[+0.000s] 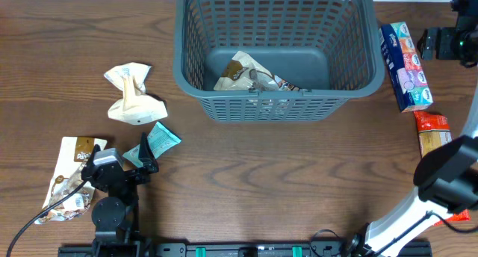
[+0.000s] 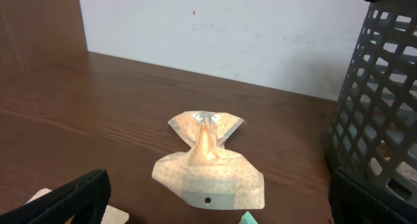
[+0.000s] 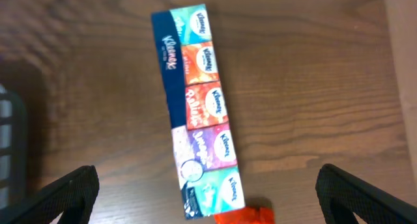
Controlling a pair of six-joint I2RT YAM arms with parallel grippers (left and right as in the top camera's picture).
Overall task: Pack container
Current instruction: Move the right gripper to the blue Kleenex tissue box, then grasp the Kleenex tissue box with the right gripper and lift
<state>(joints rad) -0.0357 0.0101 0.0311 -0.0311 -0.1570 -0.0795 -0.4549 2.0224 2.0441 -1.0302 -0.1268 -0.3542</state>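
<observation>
While one snack packet point(image 1: 246, 74) lies inside the container point(image 1: 269, 107), left fingers point(image 2: 65, 195) wide, empty, front-left of it facing a beige packet point(image 2: 208, 168), right fingers point(image 3: 62, 191) wide over a tissue pack point(image 3: 199, 107) to its right

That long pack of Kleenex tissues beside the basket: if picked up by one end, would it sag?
The Kleenex pack is a row of small packets in one wrap, so it would probably bend at the joins. The wrap looks smooth, so it may slip. Lying flat, it should slide rather than roll.
</observation>
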